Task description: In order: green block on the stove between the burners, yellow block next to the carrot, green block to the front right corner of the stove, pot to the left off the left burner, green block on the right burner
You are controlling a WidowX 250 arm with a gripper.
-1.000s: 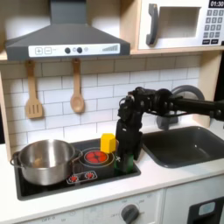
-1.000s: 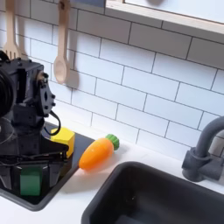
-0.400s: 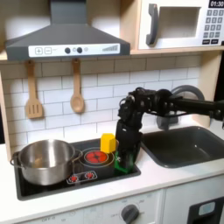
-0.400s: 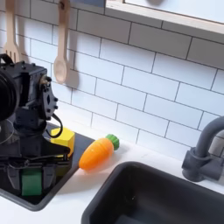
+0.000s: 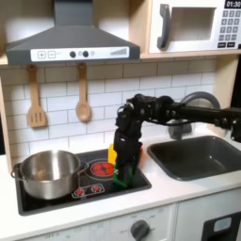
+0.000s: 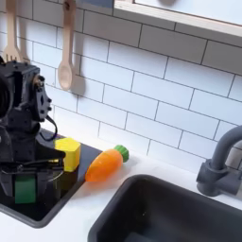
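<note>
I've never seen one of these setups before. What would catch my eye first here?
Probably the black robot arm reaching over the toy kitchen, its gripper low over the glossy black stove with a small bright green block between its fingers. Next, the shiny round steel pot on the stove at the first exterior view's left. Then the small orange toy carrot lying on the counter beside a bright yellow block.
</note>
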